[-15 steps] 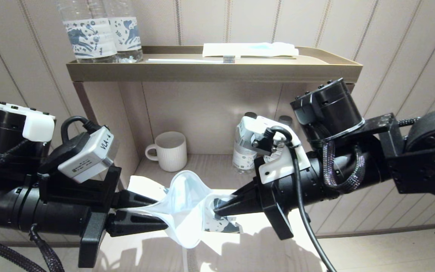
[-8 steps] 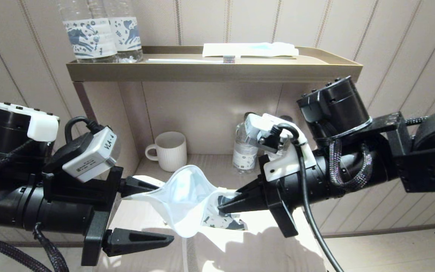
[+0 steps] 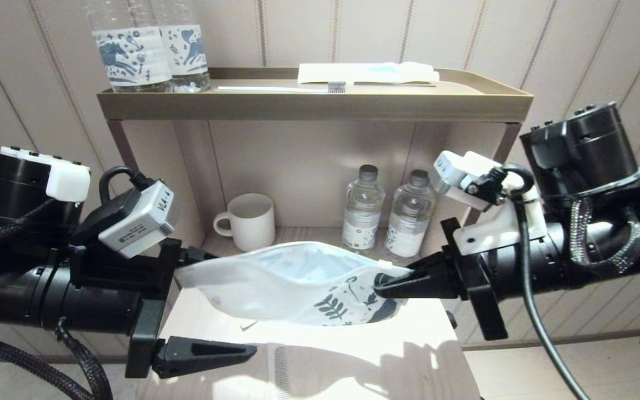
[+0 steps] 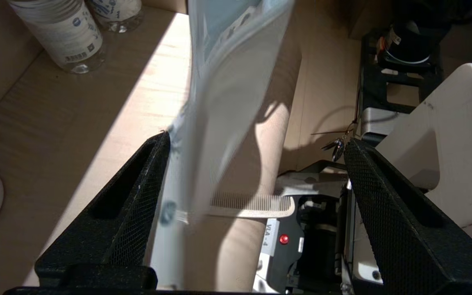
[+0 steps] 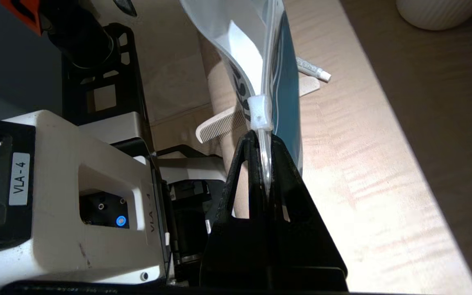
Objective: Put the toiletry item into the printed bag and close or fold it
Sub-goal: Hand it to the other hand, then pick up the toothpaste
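The printed bag point(image 3: 286, 283) hangs stretched above the table between my two grippers, its dark-blue leaf print at the right end. Its pale blue inside shows through its open mouth. My right gripper point(image 3: 380, 288) is shut on the printed end's zip strip, just behind the white slider point(image 5: 259, 111). My left gripper point(image 3: 225, 305) stands open; the bag's plain end point(image 4: 228, 82) rests along the inner pad of one finger point(image 4: 150, 184). In the right wrist view the right gripper point(image 5: 260, 137) pinches the bag point(image 5: 256, 49) edge-on.
A beige comb point(image 4: 252, 203) lies at the table's front edge and a small white tube point(image 5: 314, 71) lies farther in. A white mug point(image 3: 250, 221) and two small bottles point(image 3: 363, 208) stand in the shelf niche. Large bottles point(image 3: 148, 44) and a toothbrush packet point(image 3: 367, 72) sit on top.
My left gripper opened and let go of the bag. My right gripper moved to the right with the printed end, drawing the crumpled bag out flat.
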Robot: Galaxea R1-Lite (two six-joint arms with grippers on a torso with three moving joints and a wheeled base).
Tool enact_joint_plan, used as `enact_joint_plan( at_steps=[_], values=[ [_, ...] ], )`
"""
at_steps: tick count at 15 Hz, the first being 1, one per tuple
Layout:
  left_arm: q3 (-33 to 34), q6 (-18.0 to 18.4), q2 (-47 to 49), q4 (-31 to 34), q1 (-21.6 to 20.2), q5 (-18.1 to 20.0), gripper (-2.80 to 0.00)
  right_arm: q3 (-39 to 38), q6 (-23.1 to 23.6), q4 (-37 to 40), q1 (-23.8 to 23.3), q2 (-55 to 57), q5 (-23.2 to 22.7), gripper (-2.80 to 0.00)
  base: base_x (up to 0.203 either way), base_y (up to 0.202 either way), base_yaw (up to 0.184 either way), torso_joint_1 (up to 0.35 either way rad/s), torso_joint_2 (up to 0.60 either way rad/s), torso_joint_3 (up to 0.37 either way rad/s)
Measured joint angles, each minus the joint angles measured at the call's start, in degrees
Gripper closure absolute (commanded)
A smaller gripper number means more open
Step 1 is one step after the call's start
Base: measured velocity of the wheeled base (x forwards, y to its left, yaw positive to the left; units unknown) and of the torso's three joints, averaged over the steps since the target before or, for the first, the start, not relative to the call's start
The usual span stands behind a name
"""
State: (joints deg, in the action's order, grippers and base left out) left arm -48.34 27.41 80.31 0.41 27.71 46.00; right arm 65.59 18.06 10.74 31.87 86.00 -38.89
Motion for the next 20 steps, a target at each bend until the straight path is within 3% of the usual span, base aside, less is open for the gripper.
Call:
enact_joint_plan(
  at_steps=[6, 8, 10, 14, 15, 17, 20],
  values=[
    [1.0, -0.5, 0.1, 0.7, -4.4, -0.3, -2.80, -3.8, 0.1, -0.2, -4.7, -4.2, -2.5, 0.00, 0.000, 0.000, 0.000, 0.000, 0.00, 0.000],
    [2.1, -3.1, -0.7, 2.3, -6.6, -0.4, -2.80, -4.4, 0.1, -0.2, -7.2, -4.8, -4.1, 0.00, 0.000, 0.000, 0.000, 0.000, 0.00, 0.000],
    [2.4, -8.4, -1.8, 4.4, -7.6, -0.7, -2.80, -4.6, 0.1, -0.3, -8.6, -5.3, -5.3, 0.00, 0.000, 0.000, 0.000, 0.000, 0.00, 0.000],
    [2.3, -27.6, -4.8, 5.8, -8.2, -7.2, -2.80, -4.7, -0.2, -0.4, -9.3, -5.6, -5.6, 0.00, 0.000, 0.000, 0.000, 0.000, 0.00, 0.000],
    [2.3, -32.6, -5.5, 5.9, -8.2, -9.5, 0.00, -4.7, -0.2, -0.4, -9.3, -5.6, -5.6, 0.00, 0.000, 0.000, 0.000, 0.000, 0.00, 0.000],
    [2.5, -40.9, -6.9, 6.3, -8.2, -12.9, 0.00, -4.7, -0.3, -0.3, -9.3, -5.7, -5.5, 0.00, 0.000, 0.000, 0.000, 0.000, 0.00, 0.000],
    [1.9, -53.5, -8.6, 8.1, -8.2, -14.1, 0.00, -4.8, -0.5, -0.3, -9.4, -6.0, -5.3, 0.00, 0.000, 0.000, 0.000, 0.000, 0.00, 0.000]
  ],
)
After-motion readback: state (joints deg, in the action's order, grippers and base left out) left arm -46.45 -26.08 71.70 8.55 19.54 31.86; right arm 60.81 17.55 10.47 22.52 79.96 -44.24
